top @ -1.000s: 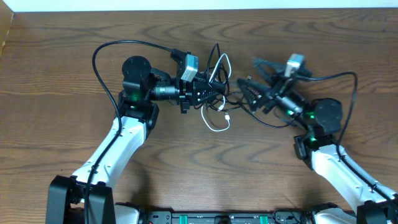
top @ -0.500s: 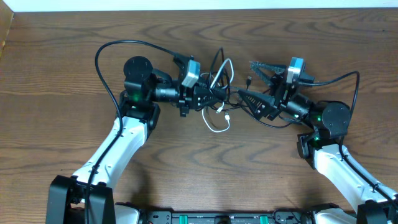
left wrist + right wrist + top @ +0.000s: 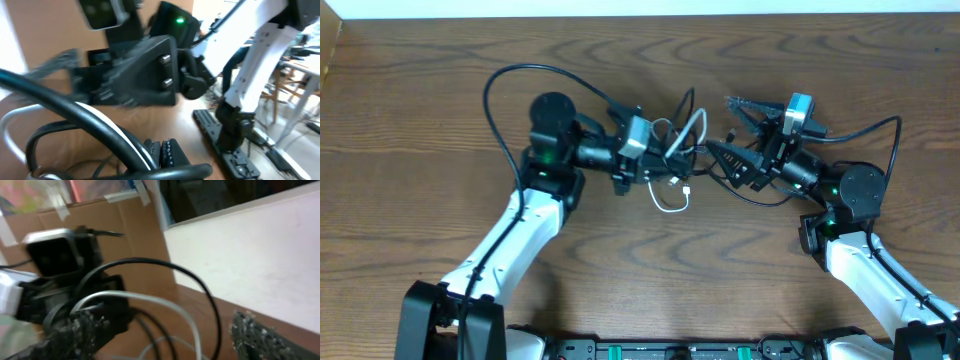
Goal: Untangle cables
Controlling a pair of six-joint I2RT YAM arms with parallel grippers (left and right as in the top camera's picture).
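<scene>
Overhead: left pincer buried in left side of cables, tangle held up above mid-counter; we cannot read its jaws here. Left wrist view settles it: left pincer pressed together on strands, with black and white cables arching up from fingers. Just right of tangle, right pincer spread wide, facing it. Only right wrist view shows loops of cables raised between spread fingers of right pincer; we cannot tell whether they touch.
</scene>
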